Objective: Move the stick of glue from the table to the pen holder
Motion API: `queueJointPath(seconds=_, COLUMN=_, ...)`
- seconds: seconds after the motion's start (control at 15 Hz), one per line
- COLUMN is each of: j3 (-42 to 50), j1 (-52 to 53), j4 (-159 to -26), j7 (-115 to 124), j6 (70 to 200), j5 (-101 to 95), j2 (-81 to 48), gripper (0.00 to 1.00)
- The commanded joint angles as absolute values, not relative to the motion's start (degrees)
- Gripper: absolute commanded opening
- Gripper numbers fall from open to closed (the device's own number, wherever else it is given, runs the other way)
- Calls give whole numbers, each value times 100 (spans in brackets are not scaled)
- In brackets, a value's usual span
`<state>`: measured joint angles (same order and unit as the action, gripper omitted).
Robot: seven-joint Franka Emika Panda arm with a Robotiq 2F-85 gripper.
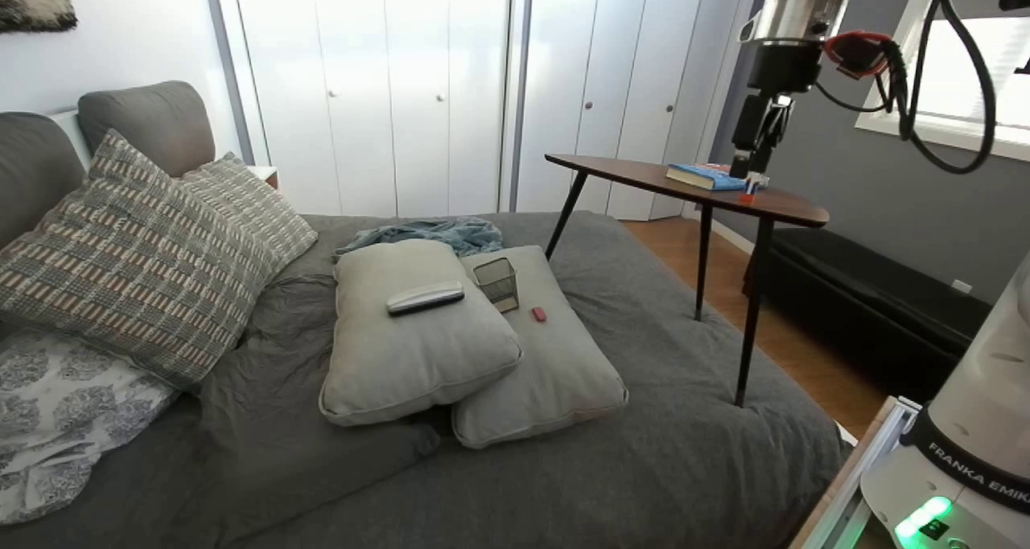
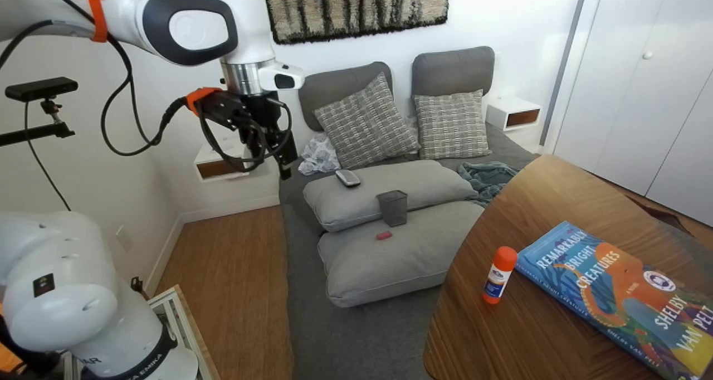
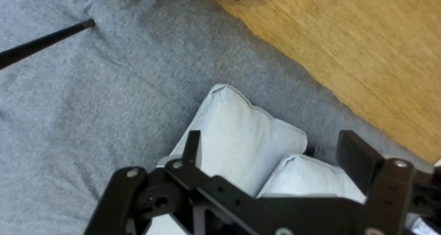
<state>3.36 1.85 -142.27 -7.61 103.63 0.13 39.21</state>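
Observation:
The glue stick [image 2: 499,274], white and blue with orange ends, stands upright on the dark-brown table [image 2: 473,341] beside a book. In an exterior view the glue stick [image 1: 749,197] shows only in part behind the gripper tips, at the table's [image 1: 603,170] edge. The pen holder, a small dark mesh cup, sits on grey cushions in both exterior views [image 1: 497,283] [image 2: 393,208]. My gripper [image 3: 270,142] is open and empty, with cushions and bed below it. In the exterior views the gripper [image 1: 748,167] [image 2: 286,169] hangs in the air, apart from the glue stick. Glue stick and holder are not seen in the wrist view.
A blue book [image 2: 613,296] lies on the table. A silver-black object [image 1: 425,298] and a small red object [image 1: 538,314] lie on the cushions [image 1: 418,356]. Slender table legs [image 1: 750,324] stand on the bed; one leg [image 3: 44,42] shows in the wrist view.

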Motion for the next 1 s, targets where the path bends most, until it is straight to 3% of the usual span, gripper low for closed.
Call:
queueJointPath(seconds=0.0, j3=567, j1=-77, j4=-14242, j7=-576, j6=11380, j5=167, j2=3793, gripper=100)
queueJointPath(seconds=0.93, j3=1155, j1=-1821, j4=-13744, j7=929, j6=12942, j5=-39, j2=3234, gripper=100)
